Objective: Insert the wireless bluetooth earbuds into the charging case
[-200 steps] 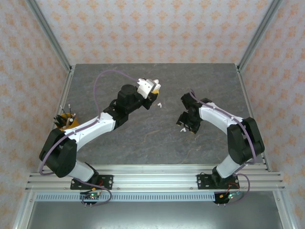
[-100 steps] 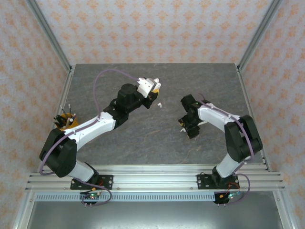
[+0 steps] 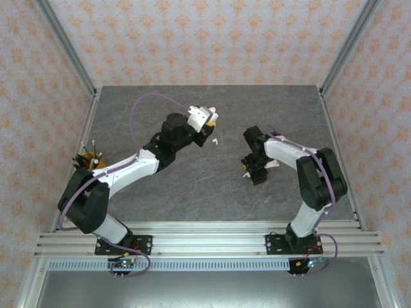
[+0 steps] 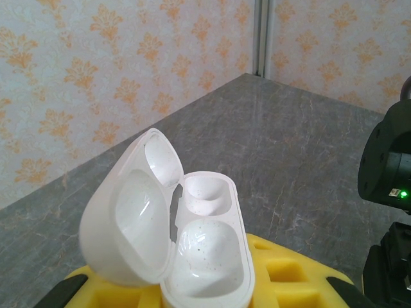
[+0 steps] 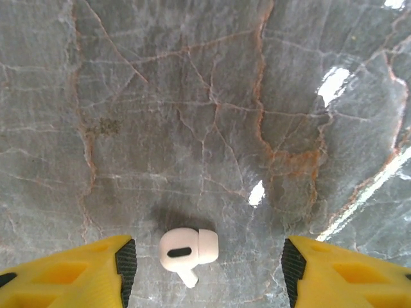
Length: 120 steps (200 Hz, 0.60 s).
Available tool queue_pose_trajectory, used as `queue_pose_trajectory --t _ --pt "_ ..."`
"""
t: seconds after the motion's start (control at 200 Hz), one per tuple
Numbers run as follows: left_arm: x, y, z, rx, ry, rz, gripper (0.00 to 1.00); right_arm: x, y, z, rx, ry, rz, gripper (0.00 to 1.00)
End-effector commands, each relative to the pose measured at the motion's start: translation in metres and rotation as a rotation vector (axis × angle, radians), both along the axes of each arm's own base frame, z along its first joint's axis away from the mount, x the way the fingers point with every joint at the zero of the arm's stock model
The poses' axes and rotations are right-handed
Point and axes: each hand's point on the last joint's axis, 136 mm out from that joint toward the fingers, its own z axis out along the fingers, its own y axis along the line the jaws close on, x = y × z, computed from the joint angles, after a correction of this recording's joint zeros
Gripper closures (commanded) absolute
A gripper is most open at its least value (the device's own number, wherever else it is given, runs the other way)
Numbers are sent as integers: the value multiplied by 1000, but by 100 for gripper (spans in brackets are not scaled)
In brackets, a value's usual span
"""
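The left jaws are clamped on the white charging case [image 4: 172, 231], toward the middle of the far edge of the desk [image 3: 192, 192]. The case is open, lid swung back to the left in the wrist view, both wells facing the camera, its long axis rising from the yellow fingers [image 4: 289, 282]. The right jaws stand open just right of the desk's centre, straddling a white earbud [image 5: 188, 249] without touching it. It lies flat, stem toward the wrist camera, ear tip to the right. A second white earbud [image 3: 215, 140] lies near the left jaws.
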Motion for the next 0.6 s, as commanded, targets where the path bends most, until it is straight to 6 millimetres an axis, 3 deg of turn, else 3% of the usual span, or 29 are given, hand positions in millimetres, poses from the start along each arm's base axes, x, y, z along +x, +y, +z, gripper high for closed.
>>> queue_pose_trajectory --t 0.0,0.596 --pt "10 -1 23 -41 -67 -4 100 9 -1 0 -10 -3 -24 38" --pt "19 -1 14 -49 -52 -1 100 16 -2 -7 -15 17 -14 51"
